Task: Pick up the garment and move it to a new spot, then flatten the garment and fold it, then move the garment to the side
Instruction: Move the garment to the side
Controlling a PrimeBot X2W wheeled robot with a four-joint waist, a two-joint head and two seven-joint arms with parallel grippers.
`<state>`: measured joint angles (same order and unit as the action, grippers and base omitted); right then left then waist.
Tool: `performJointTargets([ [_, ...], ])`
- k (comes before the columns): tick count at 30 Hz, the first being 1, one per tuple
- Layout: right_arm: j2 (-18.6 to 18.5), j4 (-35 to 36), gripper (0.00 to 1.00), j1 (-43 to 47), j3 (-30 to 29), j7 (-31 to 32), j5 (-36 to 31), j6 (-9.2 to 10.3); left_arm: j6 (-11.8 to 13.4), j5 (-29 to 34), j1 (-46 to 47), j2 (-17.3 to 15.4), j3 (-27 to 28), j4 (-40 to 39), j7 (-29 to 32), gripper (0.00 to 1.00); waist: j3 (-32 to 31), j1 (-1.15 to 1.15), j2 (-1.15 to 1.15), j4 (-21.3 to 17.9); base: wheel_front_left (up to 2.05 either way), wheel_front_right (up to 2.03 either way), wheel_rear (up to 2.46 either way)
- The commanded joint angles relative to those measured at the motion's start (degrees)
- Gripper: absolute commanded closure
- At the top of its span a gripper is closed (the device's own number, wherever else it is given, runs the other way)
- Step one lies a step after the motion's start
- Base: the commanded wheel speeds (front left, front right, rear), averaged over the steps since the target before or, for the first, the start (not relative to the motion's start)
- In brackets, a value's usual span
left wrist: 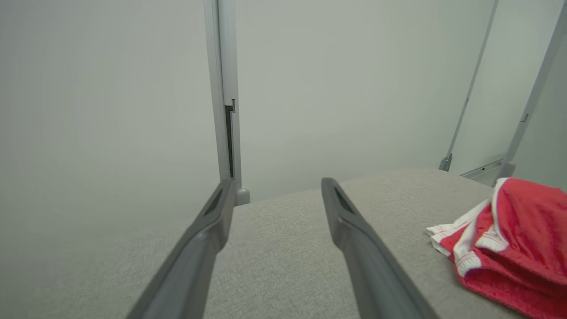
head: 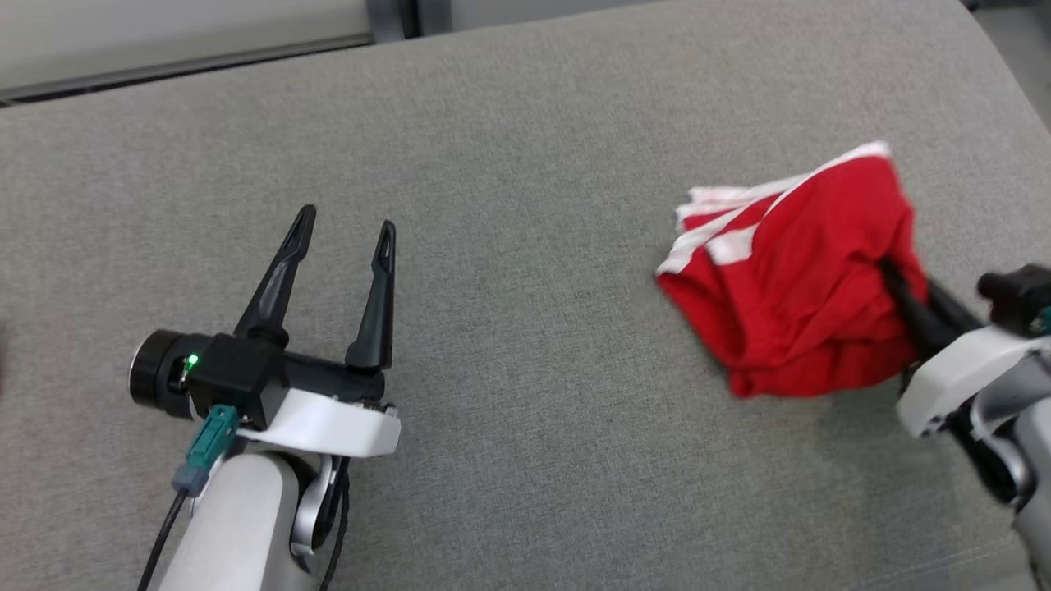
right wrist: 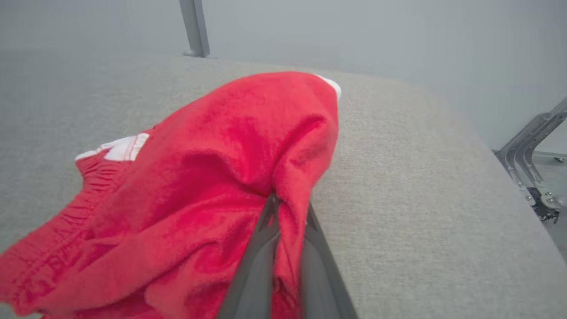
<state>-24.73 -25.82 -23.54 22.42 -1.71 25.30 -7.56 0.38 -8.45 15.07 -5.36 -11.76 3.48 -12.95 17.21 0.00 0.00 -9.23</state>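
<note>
left tool (head: 346,220): fingers spread wide apart, nothing between them; over bare cloth on the robot's left side of the worktop, well apart from the shorts. Not touching the surface.
left tool, wrist view (left wrist: 278,184): both fingers point toward the far edge and a grey post (left wrist: 223,110).
right tool (head: 899,287): fingers pinched together on a fold at the near right edge of the shorts, tips buried in the fabric.
right tool, wrist view (right wrist: 290,206): red cloth bunched between and over the two fingers.
red shorts (head: 796,279): crumpled heap with white trim, right side of the worktop near its right edge; blurred in head view.
shorts, other views: (left wrist: 522,235) white trim edge faces the left tool; (right wrist: 212,177) ribbed waistband at lower left.
worktop (head: 525,246): grey woven cloth cover, rounded far right corner.
</note>
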Motion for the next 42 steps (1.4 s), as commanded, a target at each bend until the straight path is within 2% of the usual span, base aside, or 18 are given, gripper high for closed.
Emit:
performJointTargets([
  [1, -1.7, -1.5, 1.00, -2.7, -0.8, -1.2, 0.8, 0.13, -0.4, 0.4, 1.9, -0.4, -0.3, -0.4, 0.0, 0.00, 4.6, 0.00, 0.00, -2.6, 0.00, 0.00, 0.00],
  [10, -14.9, -12.8, 1.00, -14.9, -4.2, -7.0, 2.2, 0.13, -2.4, 2.6, 12.4, 0.6, -5.1, -1.8, -0.2, 0.00, 14.7, 0.00, 0.00, -0.5, 0.00, 0.00, 0.00],
  [13, -15.6, -15.8, 1.00, -17.5, -4.2, -8.4, 3.4, 0.13, -2.8, 3.0, 14.6, 0.8, -6.1, -1.8, -0.4, 0.00, 16.6, 0.00, 0.00, 0.1, 0.00, 0.00, 0.00],
  [14, -15.4, -16.6, 0.70, -18.6, -4.0, -8.9, 3.4, 0.13, -2.7, 3.0, 15.1, 0.8, -6.3, -1.9, -0.5, 0.00, 17.1, 0.00, 0.00, 0.2, 0.00, 0.00, 0.00],
  [15, -15.2, -18.2, 0.52, -19.5, -4.3, -9.1, 3.5, 0.14, -2.7, 3.2, 15.4, 0.8, -6.3, -2.0, -0.6, 0.00, 17.5, 0.00, 0.00, 0.2, 0.00, 0.00, 0.00],
  [16, -15.0, -19.9, 0.00, -20.1, -4.8, -9.6, 3.5, 0.14, -2.6, 3.3, 15.6, 0.7, -6.4, -1.9, -0.6, 0.00, 17.7, 0.00, 0.00, 0.2, 0.00, 0.00, 0.00],
  [21, -12.5, -29.3, 0.00, -22.3, -10.1, -12.1, 2.8, 0.13, -2.3, 1.5, 14.8, 0.8, -5.7, -0.5, -0.8, 0.00, 17.2, 0.00, 0.00, 0.3, 0.00, 0.00, 0.00],
  [26, -9.0, -31.4, 0.00, -18.9, -16.0, -13.5, 3.7, 0.13, -1.3, 0.3, 11.8, 0.5, -4.7, 1.0, -1.2, 0.00, 13.7, 0.00, 0.00, 0.6, 0.00, 0.00, 0.00],
  [29, -6.9, -25.1, 0.00, -14.5, -21.3, -13.5, 2.5, 0.13, -0.8, -0.6, 9.6, 0.4, -4.0, 1.8, -1.6, 0.00, 10.9, 0.00, 0.00, 1.2, 0.00, 0.00, 0.00],
  [34, 0.6, -8.8, 0.00, -2.6, -27.2, -13.5, -2.6, 0.13, 0.8, -2.6, 4.7, 0.1, -1.5, 2.8, -1.9, 0.00, 5.3, 0.00, 0.00, 2.4, 0.00, 0.00, 0.00],
  [35, 4.6, -2.3, 0.00, 2.1, -27.7, -13.5, -4.5, 0.13, 1.5, -3.4, 2.5, 0.1, -0.4, 3.1, -2.1, 0.00, 3.1, 0.00, 0.00, 3.0, 0.00, 0.00, 0.00],
  [37, 7.7, 3.3, 0.00, 6.3, -27.0, -13.5, -6.6, 0.13, 2.0, -4.1, 0.5, 0.1, 0.5, 3.2, -2.1, 0.00, 1.2, 0.00, 0.00, 3.8, 0.00, 0.00, 0.00],
  [42, 11.8, 11.9, 0.00, 12.0, -24.1, -12.3, -8.9, 0.13, 2.8, -5.5, -3.2, 0.3, 1.9, 3.2, -2.2, 0.00, -2.3, 0.00, 0.00, 5.8, 0.00, 0.00, 0.00],
])
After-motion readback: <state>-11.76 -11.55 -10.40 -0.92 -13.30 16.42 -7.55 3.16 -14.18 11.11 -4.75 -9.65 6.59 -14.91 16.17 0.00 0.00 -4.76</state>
